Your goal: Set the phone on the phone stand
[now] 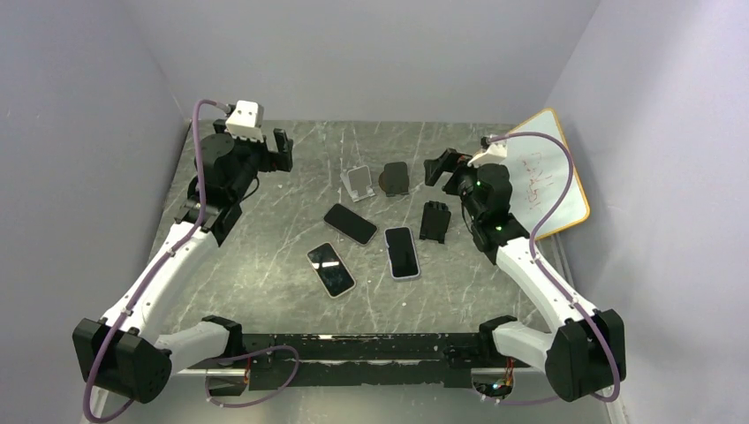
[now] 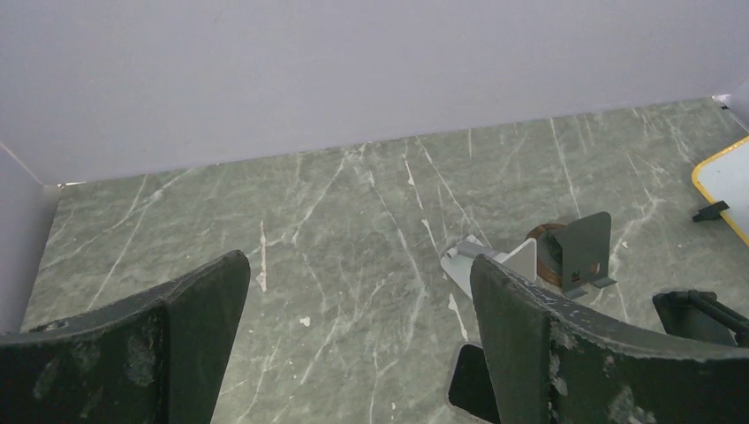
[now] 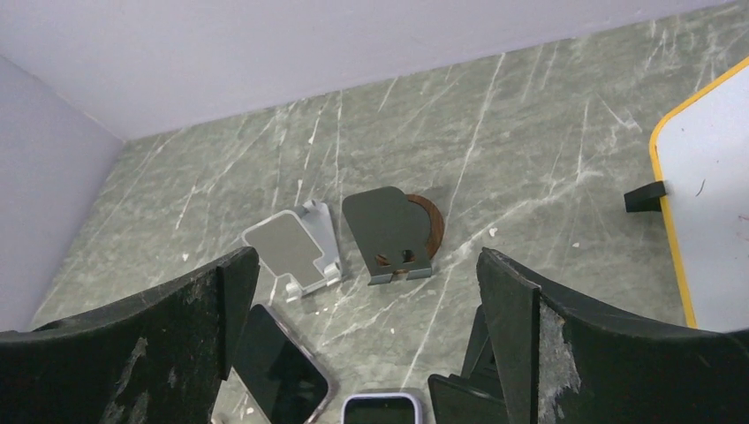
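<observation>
Three phones lie flat, screens up, on the green marble table: one (image 1: 351,223) at centre, one (image 1: 330,269) nearer on the left, one (image 1: 402,252) on the right. A silver stand (image 1: 358,183) and a dark grey stand (image 1: 395,178) stand behind them; a black stand (image 1: 435,221) lies to the right. My left gripper (image 1: 281,150) is open and empty, raised at the far left. My right gripper (image 1: 439,168) is open and empty, above the black stand. The right wrist view shows the silver stand (image 3: 296,247) and the grey stand (image 3: 389,225).
A yellow-framed whiteboard (image 1: 548,172) leans at the far right against the wall. Grey walls enclose the table at the back and both sides. The left wrist view shows bare marble (image 2: 336,230) ahead, with the stands (image 2: 583,247) off to its right.
</observation>
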